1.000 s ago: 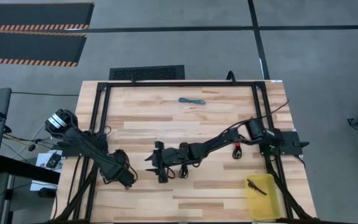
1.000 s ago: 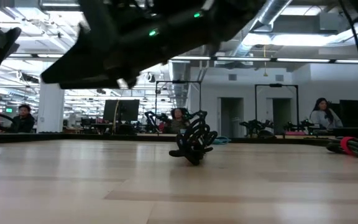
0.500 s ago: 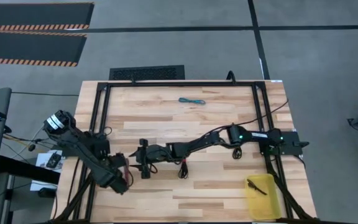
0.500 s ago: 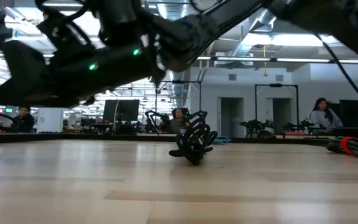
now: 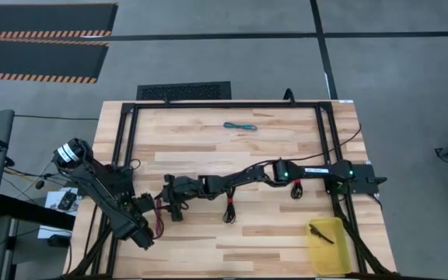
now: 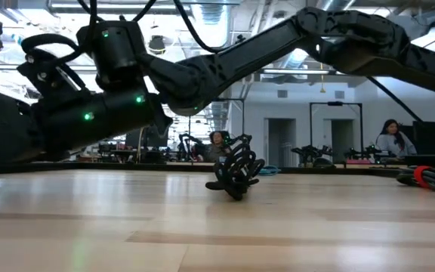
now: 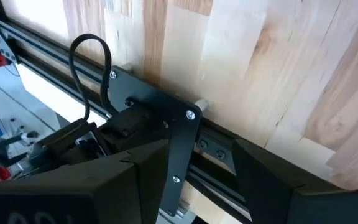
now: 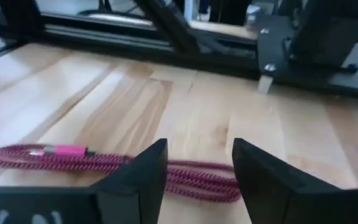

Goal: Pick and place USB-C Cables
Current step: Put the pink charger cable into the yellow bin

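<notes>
A dark red USB-C cable lies flat on the table near its left edge. My right gripper reaches across the table, low and nearly level. Its open fingers stand on either side of the cable's near stretch, and I see no touch. My left gripper is open and holds nothing. It hangs over the table's near left corner and looks at the frame rail. A teal cable lies at the far middle. Two black cables with red bands lie mid-table.
A yellow bin at the near right corner holds a dark cable. A black metal frame runs along the table's sides and far edge. The low view shows a black cable bundle upright on the table, with people at desks far behind.
My right gripper has travelled from mid-table toward the left edge and come down low over the dark red cable. My left gripper has turned a little, staying over the near left corner. No cable has moved.
</notes>
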`<action>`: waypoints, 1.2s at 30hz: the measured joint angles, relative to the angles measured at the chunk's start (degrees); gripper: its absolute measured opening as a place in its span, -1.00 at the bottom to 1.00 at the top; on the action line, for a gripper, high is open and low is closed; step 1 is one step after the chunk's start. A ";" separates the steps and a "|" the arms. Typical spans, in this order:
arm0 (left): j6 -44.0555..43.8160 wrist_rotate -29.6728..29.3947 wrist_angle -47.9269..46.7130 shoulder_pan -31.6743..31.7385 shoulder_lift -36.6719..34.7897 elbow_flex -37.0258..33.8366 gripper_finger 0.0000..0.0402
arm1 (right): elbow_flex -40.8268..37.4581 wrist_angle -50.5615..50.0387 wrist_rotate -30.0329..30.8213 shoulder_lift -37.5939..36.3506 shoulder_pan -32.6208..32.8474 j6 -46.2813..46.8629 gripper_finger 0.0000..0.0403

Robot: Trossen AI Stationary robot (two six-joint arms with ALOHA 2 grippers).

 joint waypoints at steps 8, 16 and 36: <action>-0.77 -0.07 -0.02 0.00 0.00 0.00 -0.16 | 0.26 -8.59 -0.17 -0.28 -1.04 -1.89 -0.23; -2.00 -0.07 0.02 -0.01 0.00 0.00 -0.16 | 0.33 -25.24 -1.00 -4.11 -0.97 -4.18 -0.41; -20.40 -14.20 0.16 -0.02 0.02 0.00 -0.16 | -0.07 -55.44 -0.22 -15.17 3.52 12.99 0.03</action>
